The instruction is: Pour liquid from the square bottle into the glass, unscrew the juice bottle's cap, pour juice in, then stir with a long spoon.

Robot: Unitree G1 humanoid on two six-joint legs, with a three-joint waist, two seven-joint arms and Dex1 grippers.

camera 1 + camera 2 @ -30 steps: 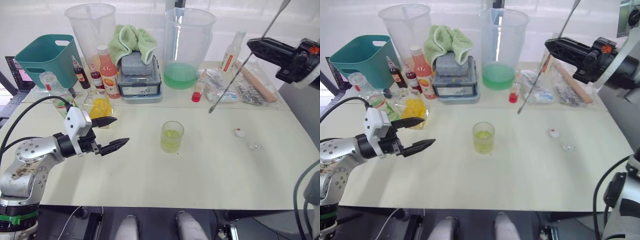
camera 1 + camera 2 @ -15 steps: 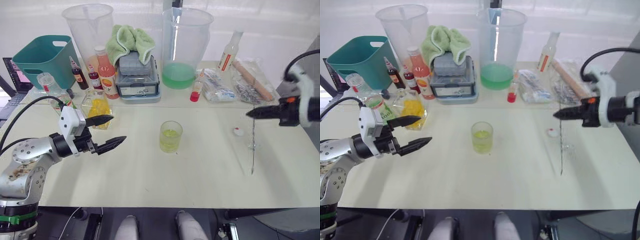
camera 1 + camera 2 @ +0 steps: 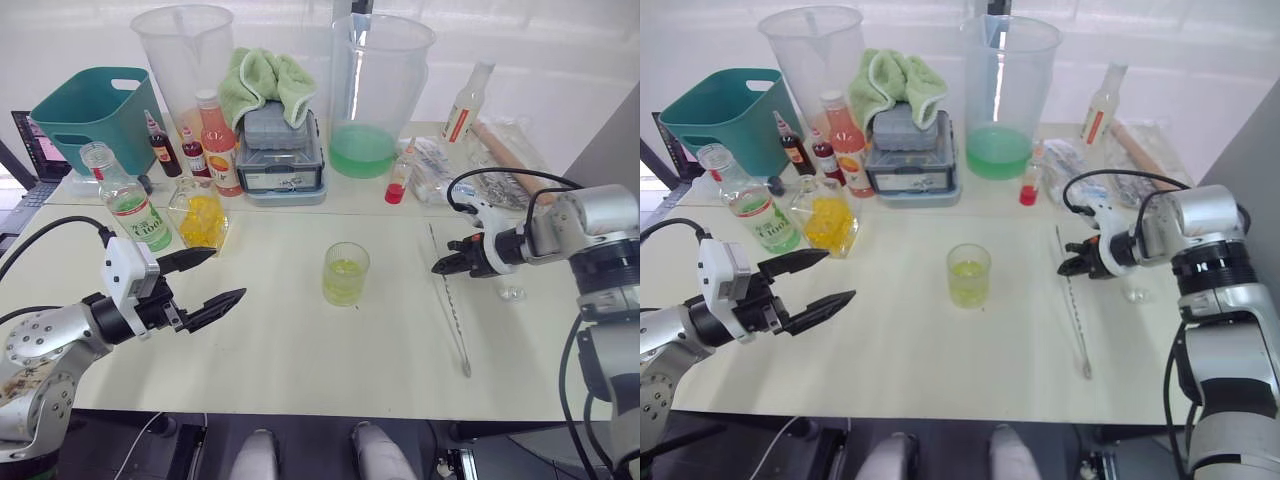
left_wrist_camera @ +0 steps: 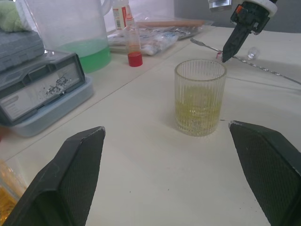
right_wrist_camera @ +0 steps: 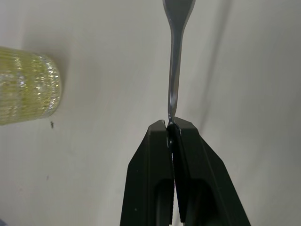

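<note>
The glass (image 3: 346, 273) stands mid-table holding yellow-green liquid. At the back left, the square bottle (image 3: 198, 215) with yellow liquid is next to the juice bottle (image 3: 125, 200), whose neck is uncapped. My right gripper (image 3: 440, 268) is low over the table to the right of the glass, shut on the long spoon (image 3: 452, 320). The spoon lies almost flat, running from the far side toward the front edge. A sliver of the cap (image 4: 217, 56) shows by that gripper's tip. My left gripper (image 3: 228, 273) hovers open left of the glass, holding nothing.
Along the back stand two big clear pitchers (image 3: 380, 90), a teal basket (image 3: 85, 115), a green towel on a grey box (image 3: 278, 150), an orange-pink bottle (image 3: 218, 145) and small red bottles. Packets (image 3: 500, 160) lie at the back right. A small clear piece (image 3: 512, 293) sits near the right gripper.
My right arm swung the spoon down from overhead to low over the table, right of the glass. The left gripper drew back toward the front left, still open.
</note>
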